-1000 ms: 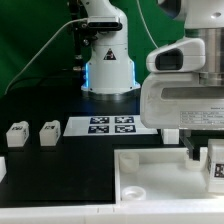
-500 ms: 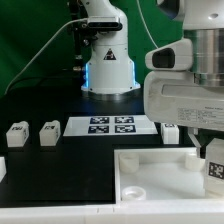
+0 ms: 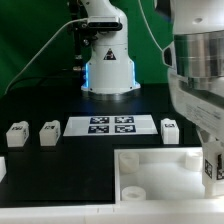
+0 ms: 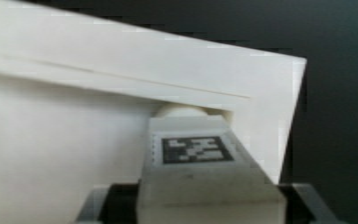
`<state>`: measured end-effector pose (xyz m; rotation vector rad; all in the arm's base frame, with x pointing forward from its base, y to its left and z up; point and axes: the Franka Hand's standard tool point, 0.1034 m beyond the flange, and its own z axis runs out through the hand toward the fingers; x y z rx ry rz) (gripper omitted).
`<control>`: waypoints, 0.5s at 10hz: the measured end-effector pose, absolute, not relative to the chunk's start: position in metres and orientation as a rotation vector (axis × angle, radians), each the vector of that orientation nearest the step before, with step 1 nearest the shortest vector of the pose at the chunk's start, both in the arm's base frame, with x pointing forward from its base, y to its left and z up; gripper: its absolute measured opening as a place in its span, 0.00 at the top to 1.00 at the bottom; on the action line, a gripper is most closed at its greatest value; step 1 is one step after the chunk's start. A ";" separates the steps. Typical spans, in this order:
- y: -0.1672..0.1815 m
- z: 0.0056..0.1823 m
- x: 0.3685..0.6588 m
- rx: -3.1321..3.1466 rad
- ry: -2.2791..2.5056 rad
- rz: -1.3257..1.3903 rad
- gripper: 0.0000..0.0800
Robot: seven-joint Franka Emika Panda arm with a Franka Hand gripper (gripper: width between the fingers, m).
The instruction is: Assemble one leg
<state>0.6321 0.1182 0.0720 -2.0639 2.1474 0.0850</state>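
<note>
Arm has turned its gripper in place since a second ago. Its white housing (image 3: 200, 80) now fills the exterior view's right edge, and the loose leg (image 3: 170, 128) it was partly covering shows in full, lying on the worktop (image 3: 60, 165) just beside the marker board (image 3: 110, 125).

Gripper (image 4: 202, 207) is pinching the leg (image 4: 197, 150). The wrist view shows dark fingers (image 4: 114, 205) on either side of the block, with its tag square to the camera. In the exterior view the leg (image 3: 212, 166) sits at the right edge under the housing, tag facing the camera, over the right part of the tray (image 3: 150, 165) (the fingers are mostly hidden there).

In the wrist view the leg's far end meets the tray (image 4: 87, 90) close to one corner, just inside the raised rim line. Can't tell if it is touching or just above.

The tray lies flat at the near side of the worktop, with a round hole (image 3: 133, 190) in its near corner on the exterior view's left.

Two spare legs (image 3: 17, 133) (image 3: 49, 133) lie side by side on the exterior view's left, apart from each other, tags up front. They are near the marker board's left end and well apart from the tray's hole.

The arm base (image 3: 108, 60) is behind the marker board, with a blue light at its foot.
</note>
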 end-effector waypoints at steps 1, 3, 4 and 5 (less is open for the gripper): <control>0.122 0.071 0.631 -1.909 2.255 0.106 0.63; 0.124 0.071 0.631 -1.966 2.205 0.101 0.63; 0.125 0.071 0.630 -1.969 2.203 0.101 0.63; 0.125 0.070 0.630 -1.994 2.182 0.099 0.37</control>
